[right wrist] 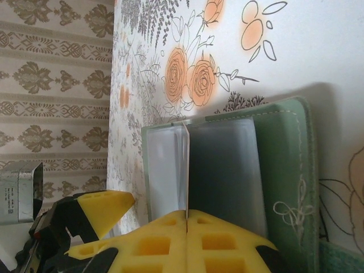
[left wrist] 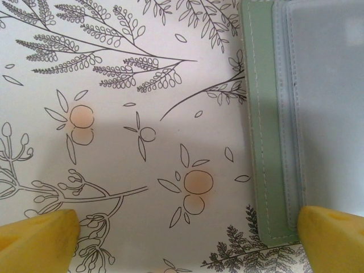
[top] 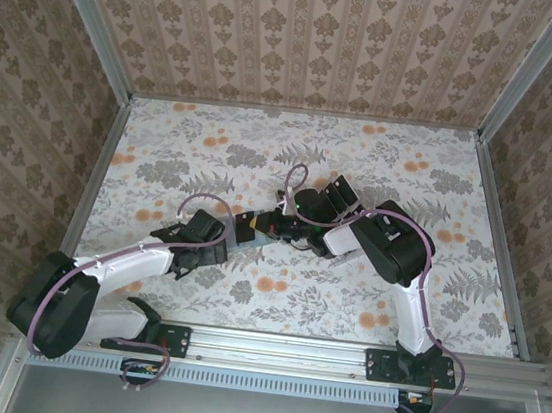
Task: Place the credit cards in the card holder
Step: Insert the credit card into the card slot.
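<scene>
Now right fingers (right wrist: 159, 242) pinch shut on a thin card over the open holder (right wrist: 284, 165) — left fingers (left wrist: 37, 236) spread wide, empty, at its edge.

Sage-green card holder (left wrist: 263, 142), bluish-grey inside, on white table (top: 383, 159) patterned with orange blossoms and grey leaves.
</scene>
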You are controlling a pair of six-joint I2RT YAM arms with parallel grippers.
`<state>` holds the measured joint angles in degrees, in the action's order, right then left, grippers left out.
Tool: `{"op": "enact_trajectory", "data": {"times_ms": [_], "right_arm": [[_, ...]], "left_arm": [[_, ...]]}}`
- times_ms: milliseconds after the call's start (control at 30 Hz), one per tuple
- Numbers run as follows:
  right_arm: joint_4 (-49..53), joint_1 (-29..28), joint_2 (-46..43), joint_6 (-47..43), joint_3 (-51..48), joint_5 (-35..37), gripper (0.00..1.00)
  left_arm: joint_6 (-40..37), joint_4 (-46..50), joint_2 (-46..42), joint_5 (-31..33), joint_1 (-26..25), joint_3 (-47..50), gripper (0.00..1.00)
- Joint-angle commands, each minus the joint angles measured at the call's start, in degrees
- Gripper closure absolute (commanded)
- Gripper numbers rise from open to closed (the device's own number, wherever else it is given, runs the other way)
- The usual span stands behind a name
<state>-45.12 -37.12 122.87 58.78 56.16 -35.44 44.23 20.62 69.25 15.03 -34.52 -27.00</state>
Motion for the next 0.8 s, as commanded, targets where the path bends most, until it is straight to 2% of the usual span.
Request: {"op": "enact_trajectory", "data": {"times_ms": [0,767], "right_arm": [[-1.09,-0.49,1.13,0.10,-0.17,-2.30,1.00],[3.15,-1.01,2.73,-0.85,2.60,-5.95,1.00]], "left_arm": [[1.04,2.00,0.36,1.28,-0.45,0.41,0.00],[0.93,2.01,0.36,1.37,-0.46,0.37,0.00]]}}
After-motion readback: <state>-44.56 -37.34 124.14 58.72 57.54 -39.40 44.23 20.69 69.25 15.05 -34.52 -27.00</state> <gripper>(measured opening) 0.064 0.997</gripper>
